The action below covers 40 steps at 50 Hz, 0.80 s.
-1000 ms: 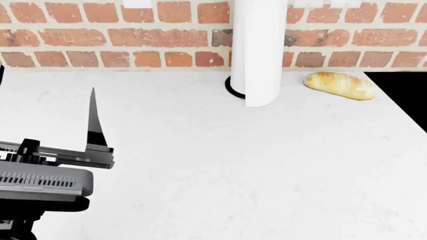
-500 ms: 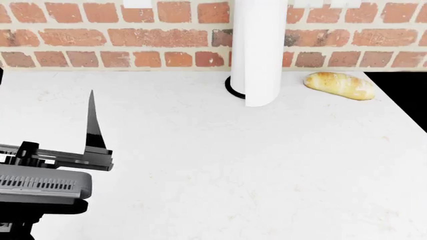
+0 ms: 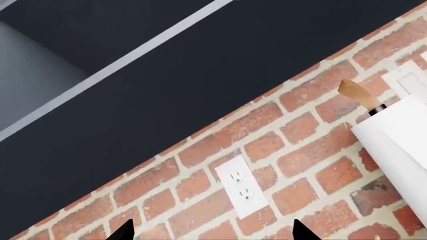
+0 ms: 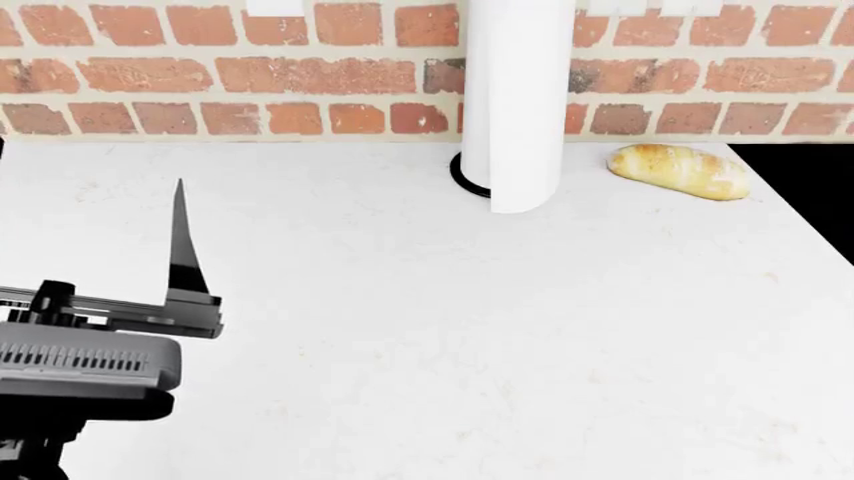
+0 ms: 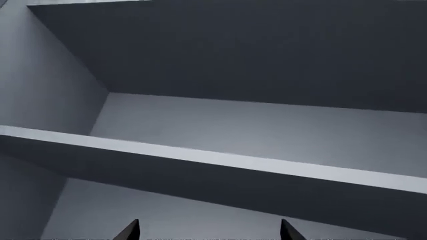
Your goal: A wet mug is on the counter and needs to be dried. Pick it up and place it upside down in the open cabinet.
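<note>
The dark-red mug is not in any view. The white counter fills the head view. My left gripper is open and empty, with its tips far apart. It points at the brick wall under a dark cabinet. In the head view one of its fingers stands upright over the counter's left side. My right gripper is open and empty. It faces the inside of the open grey cabinet, just before a shelf. The right gripper is out of the head view.
A tall white paper-towel roll stands at the back middle of the counter and also shows in the left wrist view. A bread loaf lies to its right. The black stovetop borders the counter's right. A white wall outlet is on the bricks.
My left gripper has drifted slightly to the left over the counter. Nothing else has moved.
</note>
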Tool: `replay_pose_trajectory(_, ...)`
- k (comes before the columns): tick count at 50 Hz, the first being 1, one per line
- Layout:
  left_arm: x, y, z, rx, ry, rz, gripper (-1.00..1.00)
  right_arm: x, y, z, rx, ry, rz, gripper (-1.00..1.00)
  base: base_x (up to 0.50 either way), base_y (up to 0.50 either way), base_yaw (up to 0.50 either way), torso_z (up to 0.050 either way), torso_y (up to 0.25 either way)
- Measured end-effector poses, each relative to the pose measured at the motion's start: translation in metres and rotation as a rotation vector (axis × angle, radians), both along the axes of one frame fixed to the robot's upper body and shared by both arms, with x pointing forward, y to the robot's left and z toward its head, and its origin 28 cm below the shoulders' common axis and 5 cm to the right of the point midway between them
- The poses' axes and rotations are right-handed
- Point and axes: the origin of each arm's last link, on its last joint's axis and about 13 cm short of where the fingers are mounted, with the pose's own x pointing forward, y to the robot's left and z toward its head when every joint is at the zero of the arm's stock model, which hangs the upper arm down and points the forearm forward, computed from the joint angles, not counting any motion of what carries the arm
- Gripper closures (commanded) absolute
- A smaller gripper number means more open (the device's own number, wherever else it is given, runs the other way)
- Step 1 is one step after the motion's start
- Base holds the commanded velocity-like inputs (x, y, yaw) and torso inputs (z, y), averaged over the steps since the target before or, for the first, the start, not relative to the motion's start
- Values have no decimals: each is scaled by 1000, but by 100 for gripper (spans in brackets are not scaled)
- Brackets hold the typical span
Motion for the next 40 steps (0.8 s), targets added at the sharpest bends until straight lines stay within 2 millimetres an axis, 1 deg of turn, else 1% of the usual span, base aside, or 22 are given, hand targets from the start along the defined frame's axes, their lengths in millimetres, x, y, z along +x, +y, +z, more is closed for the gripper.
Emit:
replay_pose_trajectory(16, 0, 2, 3, 4, 2, 15, -100, -14, -2, -12, -10, 26, 63, -100, 0, 0, 0, 0, 0)
replay_pose_trajectory(29, -1, 4, 4, 8, 0, 23, -100, -19, -1, -34, -19, 62, 108, -100, 0, 0, 0, 0, 0)
replay_pose_trajectory(40, -1, 4, 4, 11, 0, 25, -100, -25, 3, -49, -32, 91, 174, -100, 0, 0, 0, 0, 0)
